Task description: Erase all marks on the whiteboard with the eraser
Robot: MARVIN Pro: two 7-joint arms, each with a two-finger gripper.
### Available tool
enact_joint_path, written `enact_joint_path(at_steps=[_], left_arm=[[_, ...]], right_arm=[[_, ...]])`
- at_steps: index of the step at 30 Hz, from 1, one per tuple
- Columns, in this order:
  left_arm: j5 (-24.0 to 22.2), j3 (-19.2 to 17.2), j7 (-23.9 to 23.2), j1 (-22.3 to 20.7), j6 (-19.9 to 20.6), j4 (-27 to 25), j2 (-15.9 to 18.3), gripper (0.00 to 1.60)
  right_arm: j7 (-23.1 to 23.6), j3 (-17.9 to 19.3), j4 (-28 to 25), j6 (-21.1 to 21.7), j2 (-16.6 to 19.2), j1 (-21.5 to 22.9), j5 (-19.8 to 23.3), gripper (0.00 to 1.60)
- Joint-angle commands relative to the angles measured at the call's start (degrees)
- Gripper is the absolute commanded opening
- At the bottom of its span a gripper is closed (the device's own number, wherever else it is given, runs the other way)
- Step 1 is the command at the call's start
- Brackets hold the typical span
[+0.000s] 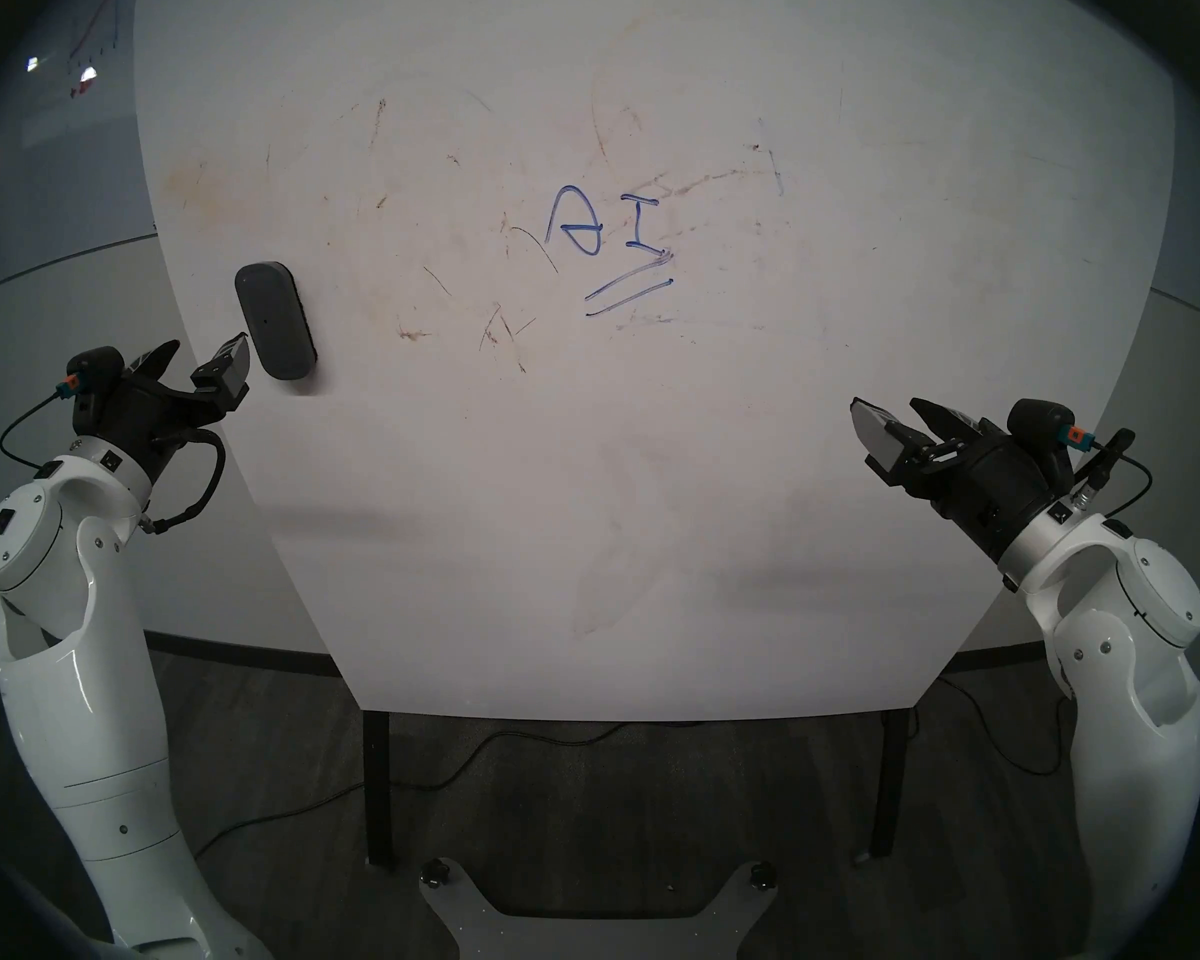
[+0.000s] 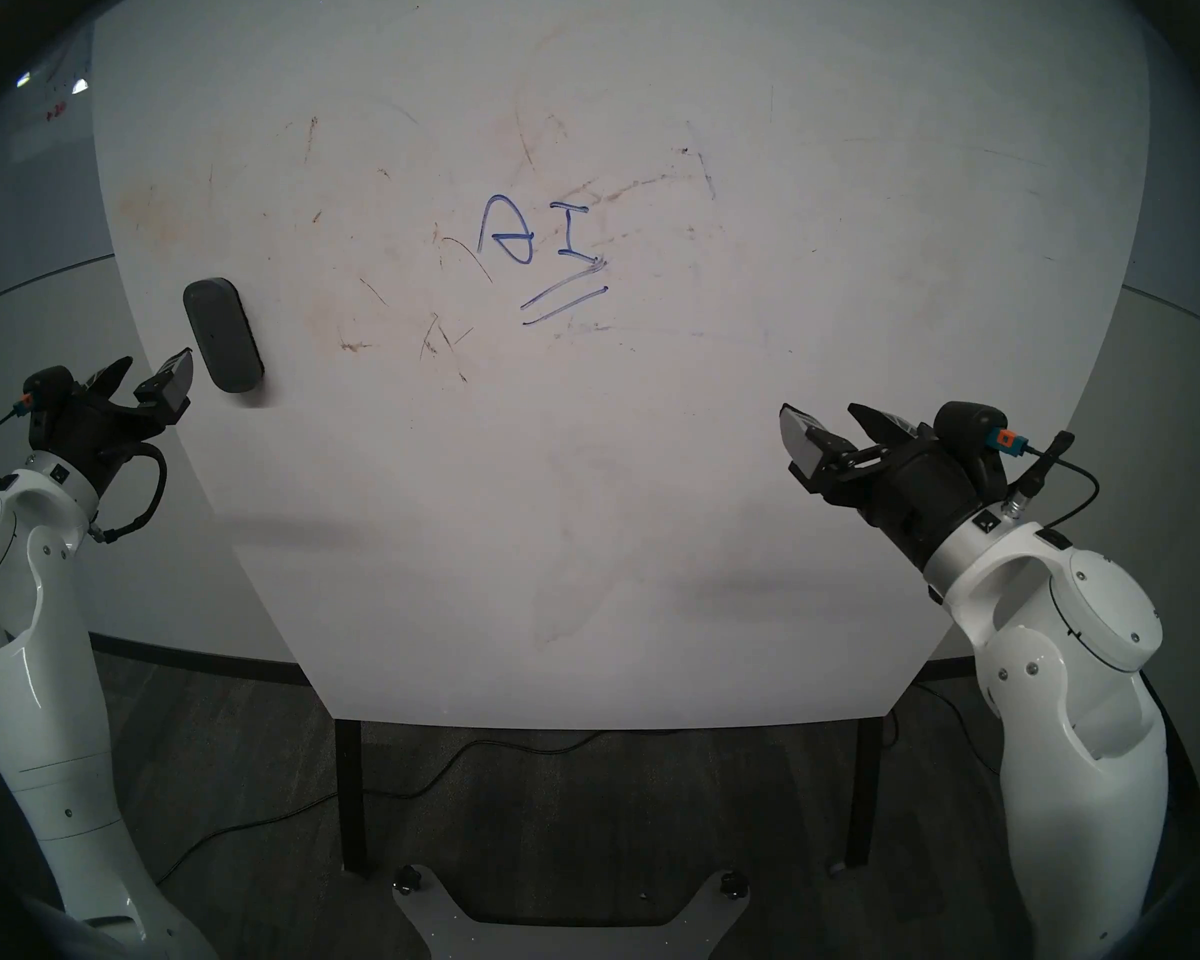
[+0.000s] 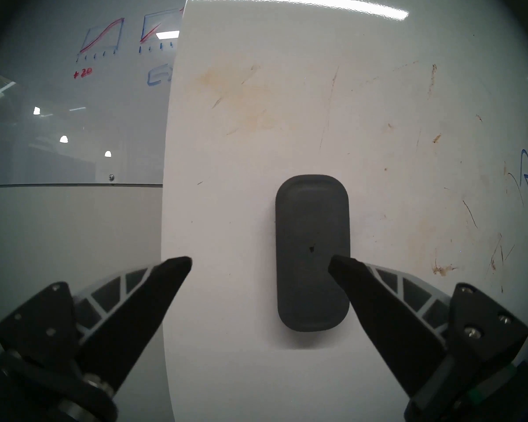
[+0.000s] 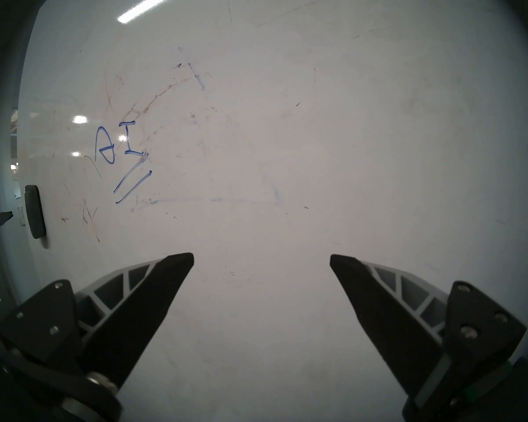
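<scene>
Two white robot arms rise from the bottom corners of the head view, each bent at the elbow and reaching up toward the board. On the left side, the left gripper points forward and a little up, and its two black fingers are spread wide apart with nothing between them. One fingertip shows in front of the lower part of the eraser in the left wrist view, and the other fingertip shows just inside the left edge of the board. I cannot tell if that finger touches the eraser. On the right side, the right gripper also points forward and a little up, with its fingers just as wide and nothing held. It faces a bare part of the board, well apart from the eraser. Past both grippers stands the whiteboard, big and white with round corners, on dark legs. Its face has faint brown scratches and stains. Sticking flat on the board near its left edge is the eraser, a dark grey rounded block, standing tall and leaning a bit. To the right of it, near the middle of the board, are the marks in blue: a crossed oval, an "I" shape, and two slanted lines under them. Farther back on the left is a grey wall board with red and blue drawings.
</scene>
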Motion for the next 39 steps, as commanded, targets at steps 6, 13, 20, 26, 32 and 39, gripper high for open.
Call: enact_joint_path(at_steps=[6, 13, 20, 26, 32, 39], left_arm=[[-0.6, 1.0, -2.0, -2.7, -0.3, 0.6, 2.5, 1.60], [-0.2, 1.7, -1.5, -4.4, -0.2, 2.1, 3.0, 1.60], [-0.3, 2.6, -1.1, -6.0, 0.1, 3.3, 3.3, 1.60], [-0.5, 3.9, -0.7, -6.1, 0.6, 3.5, 3.1, 1.60], [-0.6, 4.7, -0.6, -5.3, 1.2, 3.2, 2.9, 1.60], [-0.4, 5.3, 0.3, -6.1, 1.2, 4.0, 3.1, 1.60]], right_arm=[[0.0, 0.1, -0.8, 0.0, 0.1, 0.4, -0.1, 1.60], [0.0, 0.1, -0.8, 0.0, 0.1, 0.4, -0.1, 1.60], [0.0, 0.1, -0.8, 0.0, 0.1, 0.4, -0.1, 1.60], [0.0, 0.1, -0.8, 0.0, 0.1, 0.4, -0.1, 1.60], [0.0, 0.1, -0.8, 0.0, 0.1, 0.4, -0.2, 1.60], [0.0, 0.1, -0.8, 0.0, 0.0, 0.4, -0.2, 1.60]])
